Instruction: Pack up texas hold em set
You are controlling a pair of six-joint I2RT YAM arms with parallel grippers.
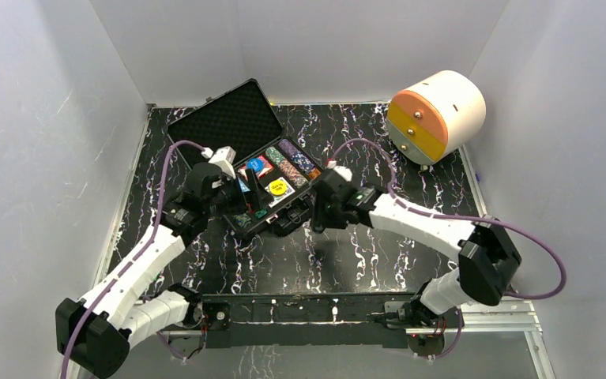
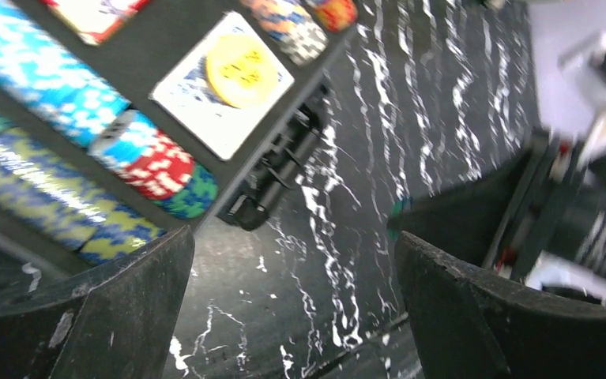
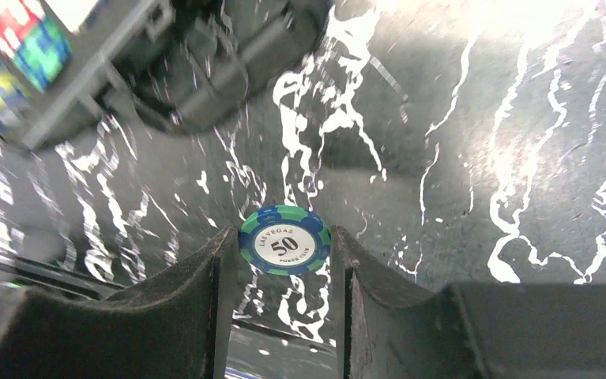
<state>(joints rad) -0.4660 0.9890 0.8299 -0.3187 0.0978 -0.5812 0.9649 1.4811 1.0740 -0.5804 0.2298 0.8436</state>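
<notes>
Chip [image 3: 284, 250] clamped in my right end effector [image 3: 282, 234]
Case [image 1: 222, 120] just ahead; my left end effector [image 2: 293, 239] stands wide open, empty, beside it.

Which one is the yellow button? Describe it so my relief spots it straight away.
Find the open black case at the back left of the marbled table. Near its handle edge a white-bordered card deck lies flat, with the yellow button on top. It is the only solid yellow disc; the poker chips around it are striped and packed in rows.

Left pincer [image 2: 290, 253] gapes wide; right pincer [image 3: 284, 254] pinches a poker chip [image 3: 285, 238].
</notes>
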